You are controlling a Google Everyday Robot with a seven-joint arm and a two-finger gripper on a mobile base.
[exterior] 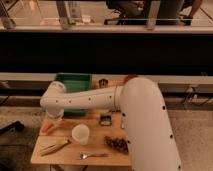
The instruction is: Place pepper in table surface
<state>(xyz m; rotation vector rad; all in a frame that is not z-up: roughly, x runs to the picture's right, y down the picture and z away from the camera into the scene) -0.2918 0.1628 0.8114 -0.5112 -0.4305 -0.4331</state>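
The pepper [47, 128] is slim and orange-red and lies at the left edge of the light-brown table surface [95, 131], beside the white cup [80, 134]. My gripper [53, 118] is at the end of the white arm [90, 99], directly above and against the pepper's far end. The wrist hides most of the gripper. I cannot tell whether the pepper rests on the wood or is still held.
A green tray [74, 81] stands at the back left, with a small can [103, 82] and a round orange fruit [130, 78] behind. A pale yellow banana-like item [55, 147], a fork [93, 155], a dark cluster [116, 143] and a small dark box [105, 119] lie on the table.
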